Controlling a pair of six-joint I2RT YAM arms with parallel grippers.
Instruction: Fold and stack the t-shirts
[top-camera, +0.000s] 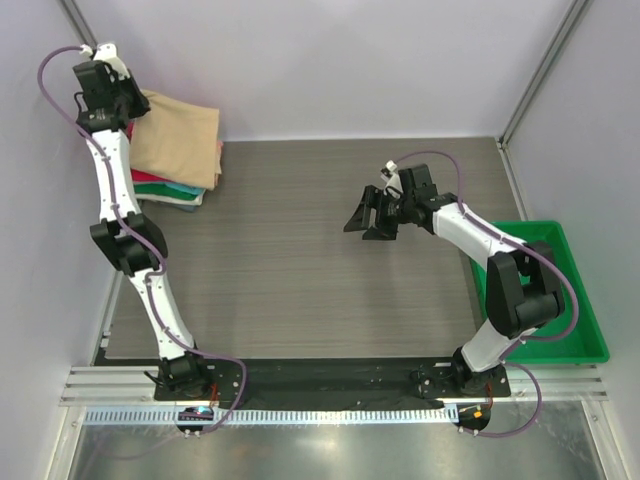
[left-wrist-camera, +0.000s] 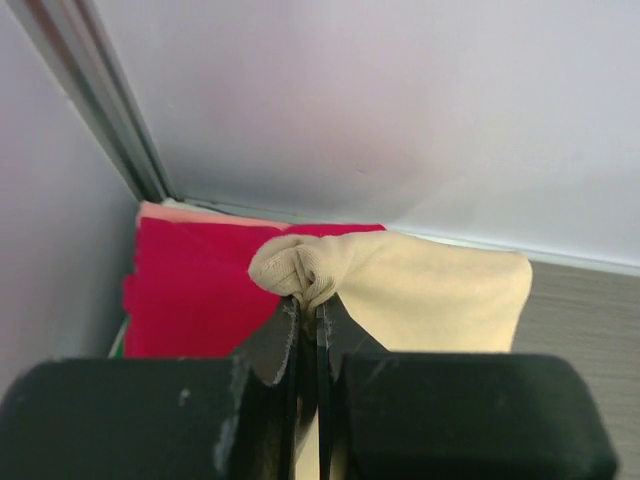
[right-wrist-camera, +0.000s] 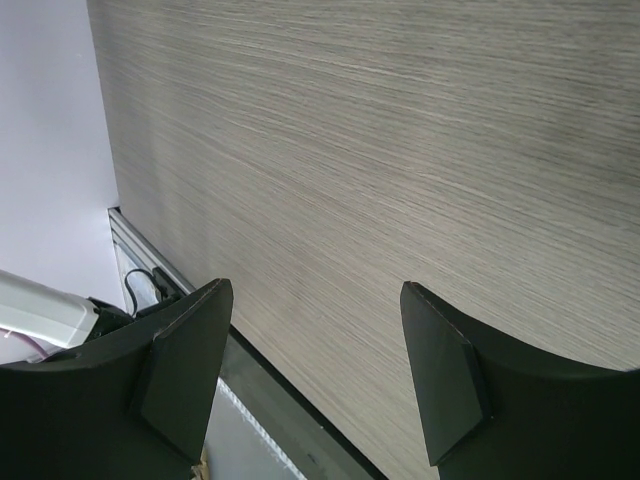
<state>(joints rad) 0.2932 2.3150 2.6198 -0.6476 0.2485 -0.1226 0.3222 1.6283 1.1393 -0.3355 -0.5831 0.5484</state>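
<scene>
left pincer (left-wrist-camera: 308, 310) clamped on tan t-shirt (left-wrist-camera: 430, 290) corner (red t-shirt (left-wrist-camera: 190, 290) beneath) | right pincer (right-wrist-camera: 312, 295) wide apart, empty, over table (right-wrist-camera: 400, 150)

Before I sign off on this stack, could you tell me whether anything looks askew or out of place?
Yes: the tan t-shirt on top lies rotated against the folded t-shirts beneath. Its corner is bunched up, pinched in the shut left hand, leaving the pink-red t-shirt partly uncovered.
</scene>
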